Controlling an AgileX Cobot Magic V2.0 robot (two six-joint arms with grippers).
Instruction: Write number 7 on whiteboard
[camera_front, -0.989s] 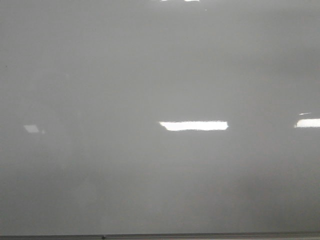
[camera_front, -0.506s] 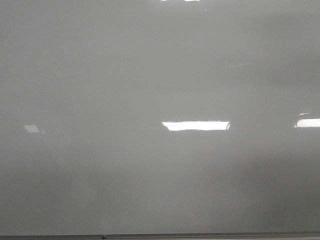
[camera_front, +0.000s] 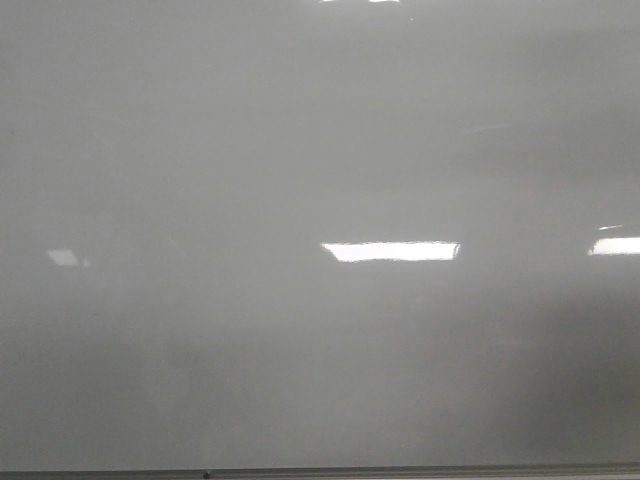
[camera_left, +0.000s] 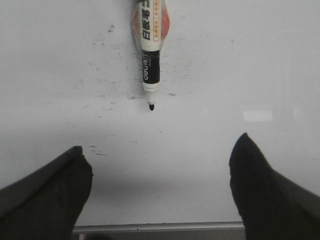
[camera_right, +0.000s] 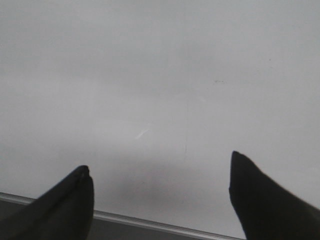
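The board (camera_front: 300, 150) fills the front view, glossy grey with bright glare patches and a thin edge strip at the bottom; neither arm shows there, and no drawn 7 can be made out. In the left wrist view a marker (camera_left: 150, 55) lies on the smudged board, cap off, its top cut off by the frame. The left gripper (camera_left: 160, 185) and right gripper (camera_right: 160, 192) both stand spread apart, holding nothing.
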